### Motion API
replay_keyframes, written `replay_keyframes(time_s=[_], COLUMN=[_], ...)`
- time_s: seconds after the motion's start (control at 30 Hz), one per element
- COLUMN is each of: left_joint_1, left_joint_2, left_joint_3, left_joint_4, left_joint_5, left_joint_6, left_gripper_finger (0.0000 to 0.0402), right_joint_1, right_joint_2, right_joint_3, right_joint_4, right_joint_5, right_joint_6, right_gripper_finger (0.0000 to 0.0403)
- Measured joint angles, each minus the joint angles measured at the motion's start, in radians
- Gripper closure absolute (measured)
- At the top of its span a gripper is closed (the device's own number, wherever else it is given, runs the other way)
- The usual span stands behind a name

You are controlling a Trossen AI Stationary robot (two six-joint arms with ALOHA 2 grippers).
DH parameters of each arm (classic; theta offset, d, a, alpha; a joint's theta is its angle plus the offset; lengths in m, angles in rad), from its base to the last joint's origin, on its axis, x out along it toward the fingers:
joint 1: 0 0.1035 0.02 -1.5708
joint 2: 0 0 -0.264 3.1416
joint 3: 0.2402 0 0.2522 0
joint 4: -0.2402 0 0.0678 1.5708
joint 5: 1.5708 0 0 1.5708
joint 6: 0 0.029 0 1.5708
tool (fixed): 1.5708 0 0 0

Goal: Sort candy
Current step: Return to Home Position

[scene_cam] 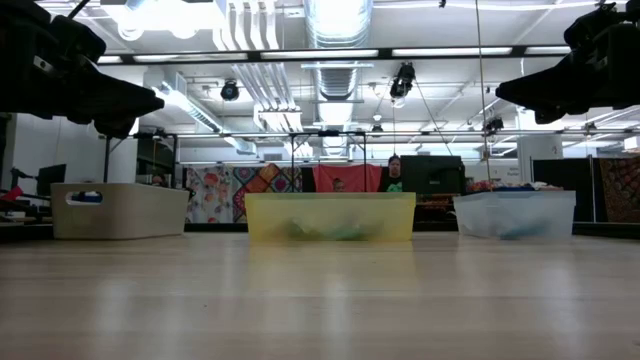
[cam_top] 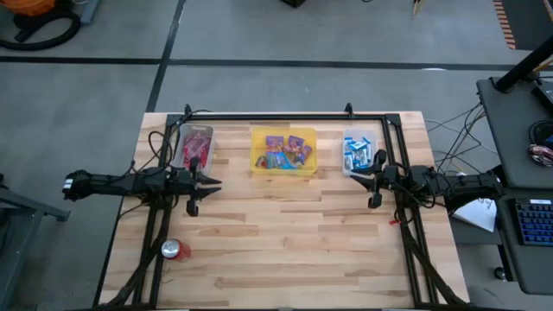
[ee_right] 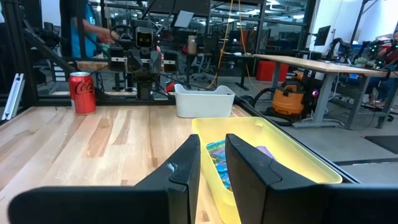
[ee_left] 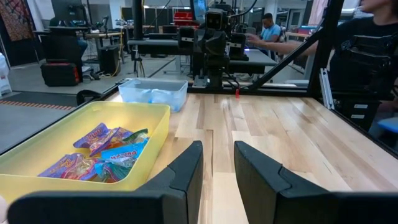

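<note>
Wooden table (cam_top: 285,242) is carrying three bins (cam_top: 256,161) along its far edge, with candy (cam_top: 283,151) lying sorted inside. Left hand (cam_top: 214,184) and right hand (cam_top: 354,175) are hovering near the outer bins, fingers narrowly parted, gripping nothing.

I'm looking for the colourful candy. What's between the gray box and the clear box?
The yellow bin, holding purple multicolour packets, sits between the gray bin and the clear bin, plainest in the high view.
</note>
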Motion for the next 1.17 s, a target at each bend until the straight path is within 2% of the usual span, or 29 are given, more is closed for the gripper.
replay_keyframes(time_s=[0.53, 0.93, 1.17], left_joint_1=[0.000, 0.000, 0.000], left_joint_2=[0.000, 0.000, 0.000], left_joint_3=[0.000, 0.000, 0.000], left_joint_4=[0.000, 0.000, 0.000], left_joint_5=[0.000, 0.000, 0.000], left_joint_6=[0.000, 0.000, 0.000], left_gripper_finger=[0.0325, 0.0325, 0.0325], right_joint_1=[0.000, 0.000, 0.000], right_joint_2=[0.000, 0.000, 0.000], right_joint_3=[0.000, 0.000, 0.000], right_joint_4=[0.000, 0.000, 0.000], right_joint_5=[0.000, 0.000, 0.000], right_joint_6=[0.000, 0.000, 0.000], right_gripper_finger=[0.0316, 0.0334, 0.0329])
